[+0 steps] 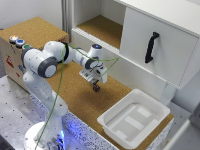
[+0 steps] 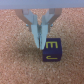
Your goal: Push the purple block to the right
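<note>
We see the purple block [image 2: 52, 51] on the cork surface [image 1: 75, 97], just beside the clenched, empty gripper [image 2: 40, 44], and judge it light, stiff, likely to slide easily if nudged low on its side.

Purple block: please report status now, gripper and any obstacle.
Gripper shut, empty, fingertips beside the purple block. Block flat on the cork surface, yellow letters showing. Nothing near it in the wrist view.

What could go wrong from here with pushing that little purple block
The gripper looks shut, its narrow tip meeting the purple block at one edge rather than mid-face, so the block may spin or slip past instead of sliding. The cork surface looks rough and may make it tip.
</note>
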Controlling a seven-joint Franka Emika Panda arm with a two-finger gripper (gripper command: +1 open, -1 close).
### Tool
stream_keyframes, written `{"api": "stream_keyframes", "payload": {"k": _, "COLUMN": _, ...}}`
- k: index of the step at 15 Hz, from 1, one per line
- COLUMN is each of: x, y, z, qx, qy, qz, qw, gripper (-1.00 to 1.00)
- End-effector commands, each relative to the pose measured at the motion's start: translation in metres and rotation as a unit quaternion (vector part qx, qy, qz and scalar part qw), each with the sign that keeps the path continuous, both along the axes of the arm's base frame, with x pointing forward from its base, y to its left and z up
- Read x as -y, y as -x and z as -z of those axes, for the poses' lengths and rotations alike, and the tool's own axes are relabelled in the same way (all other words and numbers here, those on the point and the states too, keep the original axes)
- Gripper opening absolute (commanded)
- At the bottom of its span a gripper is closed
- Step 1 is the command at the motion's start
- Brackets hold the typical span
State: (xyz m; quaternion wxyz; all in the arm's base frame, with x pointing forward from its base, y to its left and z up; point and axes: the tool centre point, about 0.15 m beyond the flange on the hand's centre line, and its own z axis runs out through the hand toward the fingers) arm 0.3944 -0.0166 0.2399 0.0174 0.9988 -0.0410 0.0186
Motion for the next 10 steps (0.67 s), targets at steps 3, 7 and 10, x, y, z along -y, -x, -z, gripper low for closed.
{"api": "stream_keyframes", "payload": {"k": 3, "x": 0.0, "y": 0.001, "z": -0.001, "qx": 0.002, "qy": 0.0, "qz": -0.001, "qw": 1.0, "gripper": 1.0}}
{"api": "stream_keyframes", "payload": {"k": 7, "x": 0.009, "y": 0.007, "z": -0.017, "qx": 0.01, "qy": 0.013, "qz": -0.02, "qw": 1.0, "gripper": 1.0}}
{"api": "stream_keyframes", "payload": {"k": 10, "x": 0.018, "y": 0.005, "z": -0.03, "qx": 0.01, "qy": 0.027, "qz": -0.04, "qw": 0.999, "gripper": 1.0}}
